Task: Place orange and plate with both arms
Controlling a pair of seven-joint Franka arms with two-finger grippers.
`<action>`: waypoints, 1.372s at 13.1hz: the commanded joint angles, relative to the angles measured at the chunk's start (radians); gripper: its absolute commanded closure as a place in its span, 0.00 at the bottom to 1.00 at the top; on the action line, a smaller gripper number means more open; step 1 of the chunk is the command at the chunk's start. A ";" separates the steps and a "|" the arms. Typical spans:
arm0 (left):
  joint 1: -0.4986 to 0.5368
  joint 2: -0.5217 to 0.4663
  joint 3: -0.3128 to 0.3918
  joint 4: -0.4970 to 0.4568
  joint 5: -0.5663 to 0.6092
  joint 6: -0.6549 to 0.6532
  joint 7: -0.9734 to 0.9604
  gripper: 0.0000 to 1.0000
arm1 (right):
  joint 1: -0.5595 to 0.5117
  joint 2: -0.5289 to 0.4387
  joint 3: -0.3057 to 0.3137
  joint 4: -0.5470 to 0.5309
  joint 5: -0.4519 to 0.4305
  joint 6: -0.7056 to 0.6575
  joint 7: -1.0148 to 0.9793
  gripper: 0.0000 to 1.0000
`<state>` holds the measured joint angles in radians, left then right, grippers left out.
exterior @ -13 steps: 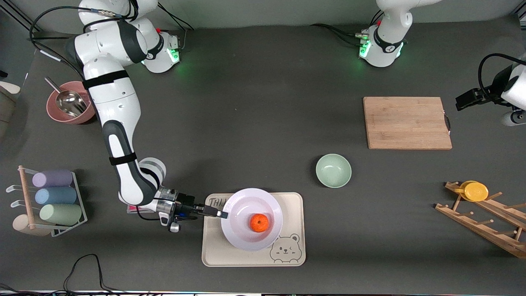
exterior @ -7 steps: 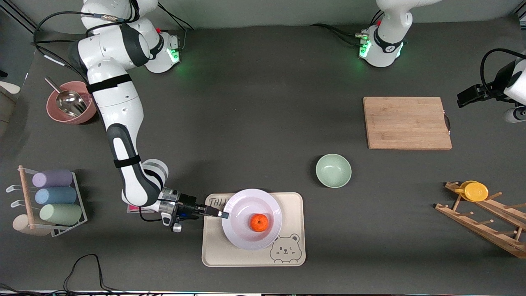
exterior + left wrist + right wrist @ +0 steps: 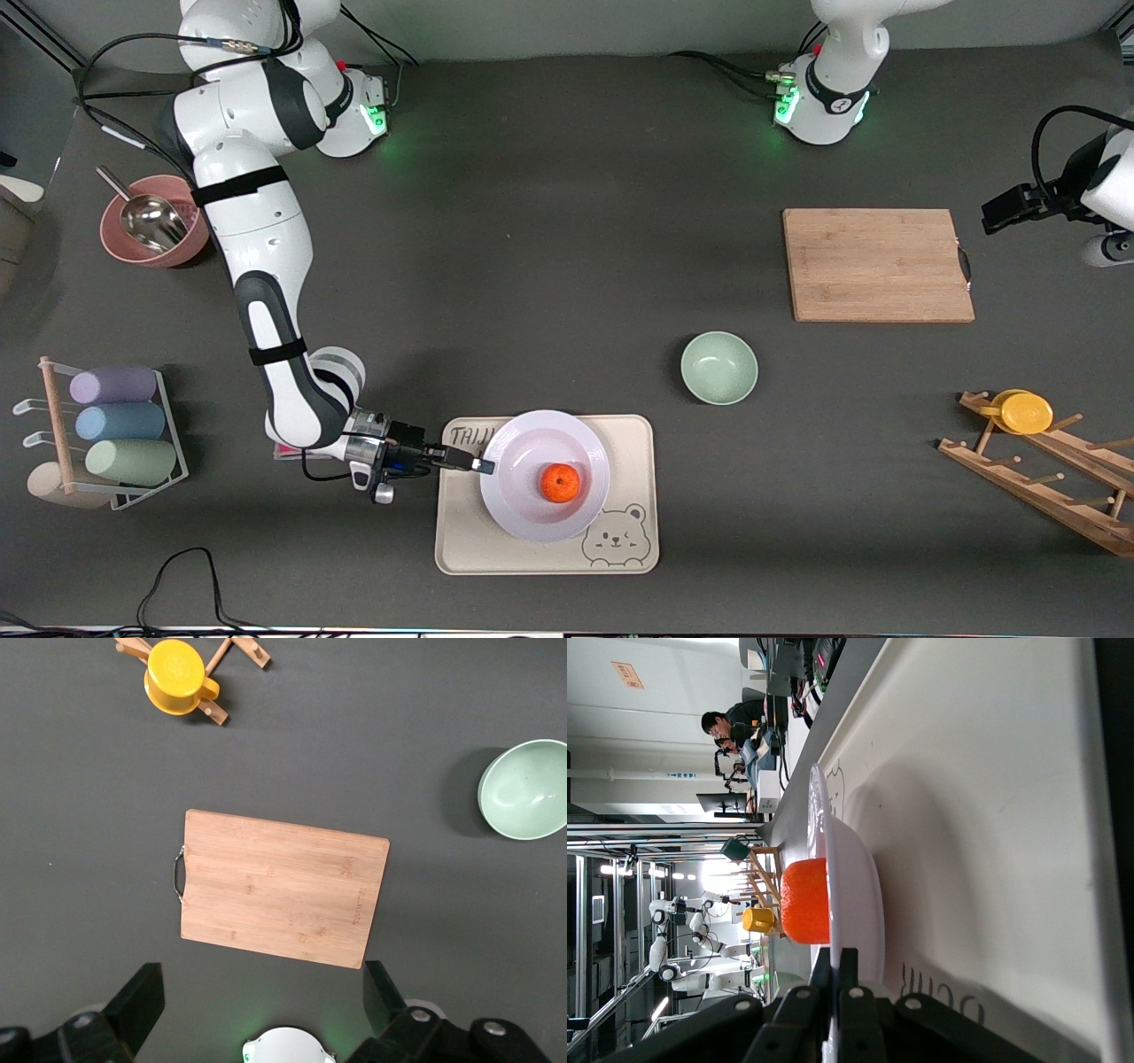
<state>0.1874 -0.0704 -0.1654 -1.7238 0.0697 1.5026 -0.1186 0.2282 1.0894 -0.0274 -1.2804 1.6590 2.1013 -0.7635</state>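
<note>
Plate [image 3: 532,496] and orange [image 3: 560,483] sit together on the cream bear tray [image 3: 461,545], which lies on the dark tabletop [image 3: 549,266] close to the front camera's edge. Seen from the front camera, the orange rests in the plate's well, a little toward 4 o'clock from its centre, and the printed bear face is at about 5 o'clock of the plate. The plate is down on the tray, covering much of it.

At the plate's 9 o'clock rim is the right hand [image 3: 483,464], low and level at the end of an arm that reaches down from its base at the top of the front view. Its two fingers [image 3: 847,992] are pinched narrow on the plate's rim [image 3: 859,904], one above and one below, as the right wrist view shows edge-on, with the orange [image 3: 806,901] bulging up out of the well just past them.

Up at the left arm's end of the tabletop the left hand [image 3: 261,1010] waits in the air, fingers [image 3: 142,1001] spread wide and holding nothing, over the bare surface beside the wooden cutting board [image 3: 877,264]. At 7 o'clock of that board, between it and the tray, stands the mint-green bowl [image 3: 718,368].
</note>
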 commanded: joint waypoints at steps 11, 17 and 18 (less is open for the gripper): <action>-0.003 0.006 0.010 0.044 0.001 -0.051 -0.013 0.00 | -0.087 -0.182 0.000 0.021 -0.679 -0.052 0.369 0.32; 0.000 0.006 0.010 0.046 0.001 -0.053 -0.001 0.00 | -0.093 -0.518 -0.111 -0.028 -1.182 -0.413 0.453 0.00; 0.000 0.006 0.010 0.046 0.001 -0.053 0.000 0.00 | -0.095 -0.596 -0.111 -0.052 -1.287 -0.455 0.487 0.00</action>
<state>0.1903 -0.0649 -0.1567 -1.6959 0.0689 1.4743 -0.1185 0.1232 0.6657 -0.1359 -1.2294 0.5316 1.7013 -0.3400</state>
